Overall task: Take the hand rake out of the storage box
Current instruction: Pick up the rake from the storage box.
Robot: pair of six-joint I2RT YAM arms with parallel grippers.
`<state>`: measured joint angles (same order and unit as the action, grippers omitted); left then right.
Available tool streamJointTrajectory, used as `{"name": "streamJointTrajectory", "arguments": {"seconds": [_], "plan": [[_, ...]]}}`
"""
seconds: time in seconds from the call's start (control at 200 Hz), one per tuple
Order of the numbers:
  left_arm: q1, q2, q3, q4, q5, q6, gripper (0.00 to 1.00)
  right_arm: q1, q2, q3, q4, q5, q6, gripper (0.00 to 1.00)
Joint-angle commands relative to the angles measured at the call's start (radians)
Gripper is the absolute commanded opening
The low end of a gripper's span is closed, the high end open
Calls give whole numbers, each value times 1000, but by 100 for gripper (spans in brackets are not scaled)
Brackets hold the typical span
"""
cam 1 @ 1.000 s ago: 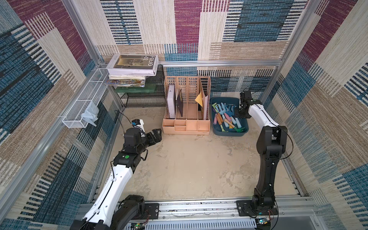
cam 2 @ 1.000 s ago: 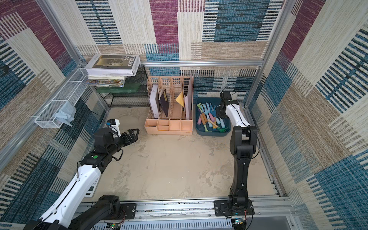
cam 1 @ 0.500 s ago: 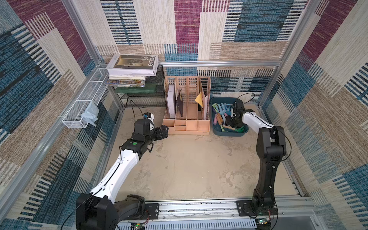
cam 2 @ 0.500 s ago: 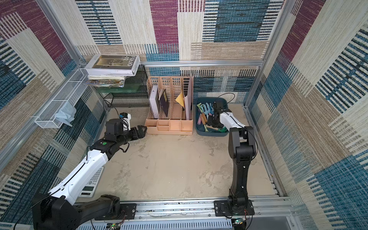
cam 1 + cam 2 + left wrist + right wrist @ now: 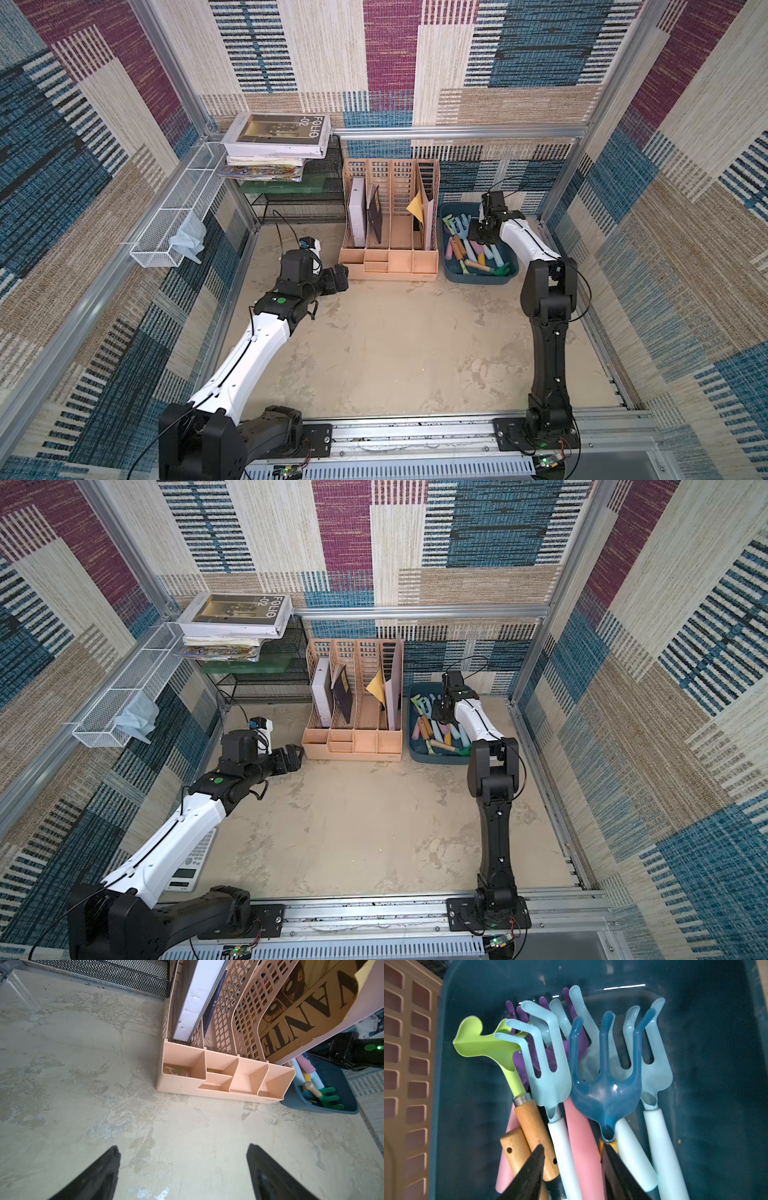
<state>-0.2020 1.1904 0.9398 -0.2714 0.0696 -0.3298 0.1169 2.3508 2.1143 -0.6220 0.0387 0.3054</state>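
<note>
Shallow dark teal storage box (image 5: pixel 473 279) holds a jumble of overlapping pastel hand rakes (image 5: pixel 605 1095)

This is a staged robot test cell in a lab. Aluminium frame posts (image 5: pixel 166 62) box in a stained beige worktop (image 5: pixel 395 353), and patchwork woven fabric (image 5: pixel 390 41) covers the walls. A left arm (image 5: pixel 253 353) and a right arm (image 5: pixel 548 353) are bolted to a metal rail (image 5: pixel 415 432) along the worktop's front edge. Mismatched props line the back edge: a peach file organizer (image 5: pixel 390 266), stacked books (image 5: pixel 278 133) on a black mesh rack (image 5: pixel 307 208), and a teal storage box (image 5: pixel 478 279) of garden tools (image 5: pixel 473 253).
</note>
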Motion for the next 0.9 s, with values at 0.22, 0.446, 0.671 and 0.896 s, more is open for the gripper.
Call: {"name": "streamJointTrajectory", "arguments": {"seconds": [0.22, 0.446, 0.671, 0.896], "plan": [[1, 27, 13, -6, -23, 14, 96, 65, 31, -45, 2, -96, -11, 44], [1, 43, 21, -15, -30, 14, 96, 63, 77, -23, 5, -107, -10, 39], [1, 60, 31, -23, -33, 12, 96, 65, 88, -13, -2, -171, -17, 33], [1, 68, 34, -24, -34, 12, 96, 95, 45, -57, -15, -107, -12, 32]]}}
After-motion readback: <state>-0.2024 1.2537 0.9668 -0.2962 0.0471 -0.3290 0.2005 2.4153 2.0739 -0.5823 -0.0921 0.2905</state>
